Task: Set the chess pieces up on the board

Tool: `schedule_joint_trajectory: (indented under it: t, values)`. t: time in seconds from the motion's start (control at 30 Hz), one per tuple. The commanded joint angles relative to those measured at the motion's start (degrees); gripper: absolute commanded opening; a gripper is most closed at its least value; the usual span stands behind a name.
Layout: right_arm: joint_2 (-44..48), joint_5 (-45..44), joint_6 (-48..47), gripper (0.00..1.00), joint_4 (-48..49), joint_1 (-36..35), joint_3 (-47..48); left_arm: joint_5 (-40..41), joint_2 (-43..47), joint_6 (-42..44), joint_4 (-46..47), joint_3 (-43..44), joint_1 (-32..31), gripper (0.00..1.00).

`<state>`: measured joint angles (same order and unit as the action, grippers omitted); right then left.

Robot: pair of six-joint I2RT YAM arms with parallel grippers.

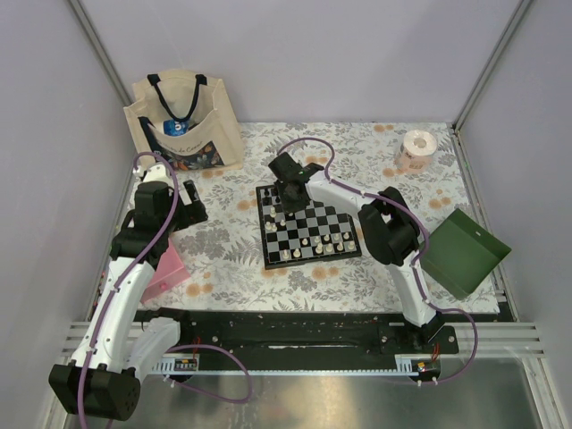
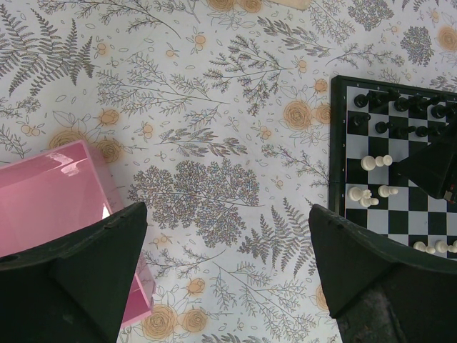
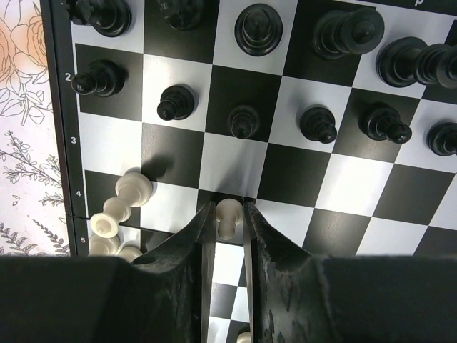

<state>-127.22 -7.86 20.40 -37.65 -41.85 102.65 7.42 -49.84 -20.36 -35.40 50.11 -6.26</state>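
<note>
The flowered desk (image 1: pixel 232 250) is being enclosed by grey walls (image 1: pixel 357 54). In the right wrist view alone, a white pawn (image 3: pixel 228 216) is being pinched by the right hand (image 3: pixel 228 209); the left hand (image 2: pixel 227 209) is being held wide.

Top external: high above and behind the base rail (image 1: pixel 286 332), tilted down and forward; far off, it takes in the whole tablecloth (image 1: pixel 232 259), with the board (image 1: pixel 308 228) near mid-frame.
Left wrist: faces straight down on the tablecloth from mid height, off to one side of the board; the left gripper (image 2: pixel 227 211) frames the bottom edge.
Right wrist: faces down, very close over the board; the right gripper (image 3: pixel 228 214) rises from the bottom edge.
Shared: all three show the board; the left wrist catches only the strip nearest it, the right wrist a few ranks.
</note>
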Motion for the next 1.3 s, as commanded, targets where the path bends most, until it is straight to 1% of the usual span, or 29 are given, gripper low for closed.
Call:
schedule_joint_trajectory:
  t: [0.0,0.1,0.23,0.4,0.83,1.07,1.27]
  values:
    - [1.3,-0.6,-0.2,0.27,0.7,0.4,1.2,-0.5,0.8,0.4,2.2,0.0,0.3,0.99]
    - [2.3,-1.0,-0.4,0.26,0.8,0.4,0.6,-0.6,0.8,0.3,2.2,0.0,0.3,0.99]
    - [3.9,-1.0,-0.3,0.15,0.9,0.5,-0.1,-0.7,0.8,0.3,2.2,0.0,0.3,0.99]
    - [6.6,-0.7,-0.1,0.15,1.4,0.5,-2.1,-0.7,0.8,0.4,2.3,0.0,0.4,0.99]
    - [15.2,2.8,2.1,0.15,3.5,-0.1,-13.1,-0.7,0.7,0.3,2.2,0.1,0.3,0.99]
    - [17.9,2.8,2.3,0.14,3.5,-2.4,-16.9,-0.7,0.7,0.4,2.3,0.1,0.3,0.99]
    - [18.0,3.1,2.4,0.14,3.3,-5.3,-18.4,-0.7,0.6,0.3,2.1,0.1,0.4,0.99]
